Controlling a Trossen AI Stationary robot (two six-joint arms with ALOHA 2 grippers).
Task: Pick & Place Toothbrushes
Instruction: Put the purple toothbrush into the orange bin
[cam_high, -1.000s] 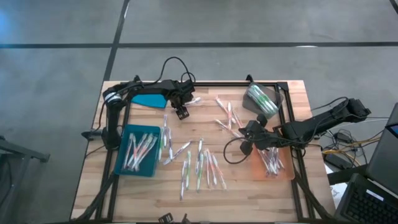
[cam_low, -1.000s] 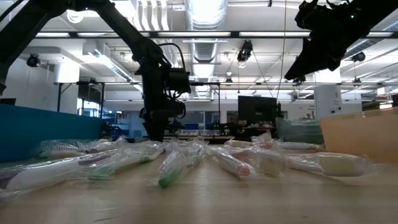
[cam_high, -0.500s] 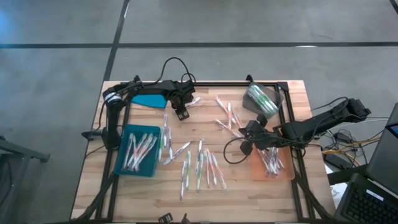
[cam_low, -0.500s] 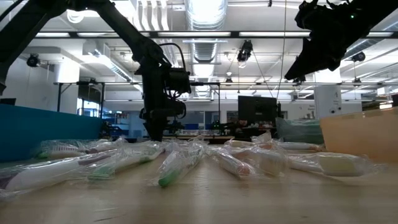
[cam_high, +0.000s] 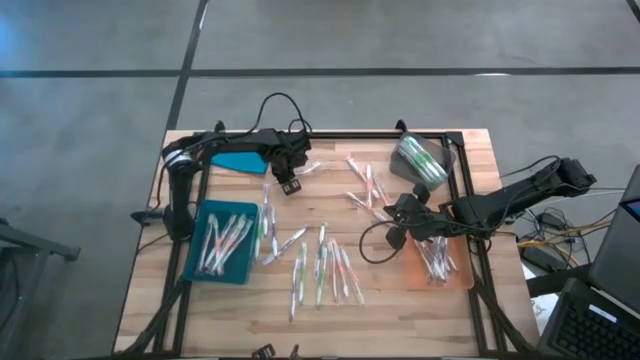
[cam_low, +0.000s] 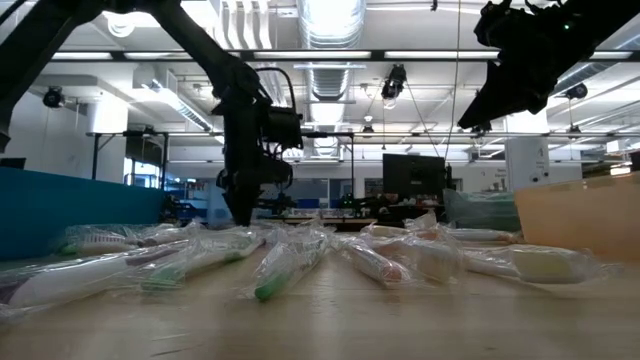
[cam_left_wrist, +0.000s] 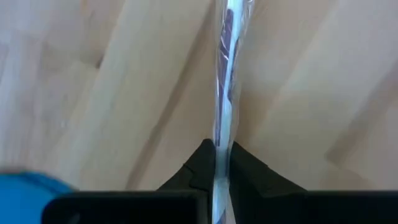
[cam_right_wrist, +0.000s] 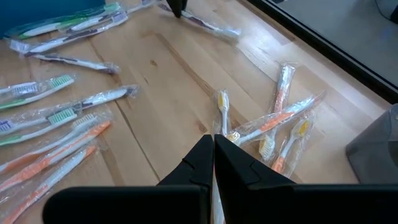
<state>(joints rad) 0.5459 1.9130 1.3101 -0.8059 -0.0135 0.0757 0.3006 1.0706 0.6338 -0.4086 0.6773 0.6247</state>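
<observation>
Many wrapped toothbrushes (cam_high: 322, 266) lie loose on the wooden table, with more at the far middle (cam_high: 365, 186). My left gripper (cam_high: 289, 183) is at the far left, pointing down. It is shut on one clear-wrapped toothbrush with a dark handle (cam_left_wrist: 226, 74), which also shows in the high view (cam_high: 308, 166). My right gripper (cam_high: 397, 213) hangs shut above the table's right middle, beside the orange tray (cam_high: 462, 282), with nothing plainly between its fingers (cam_right_wrist: 200, 163). My left gripper pinches the wrapped toothbrush near one end (cam_left_wrist: 222, 142) between its two fingers, which come from above and point down. The toothbrush runs straight away from the fingers along the table toward its right side. Whether it is clear of the wood, I cannot tell.
A blue tray (cam_high: 196, 270) at the near left holds several toothbrushes, and a blue lid (cam_high: 240, 160) lies at the far left. The orange tray at the right holds more. A clear bin (cam_high: 420, 160) stands at the far right. A black cable (cam_high: 372, 250) loops beside my right gripper.
My left gripper has shut on the end of the dark-handled toothbrush while staying almost in place at the far left. The right arm has kept still.
</observation>
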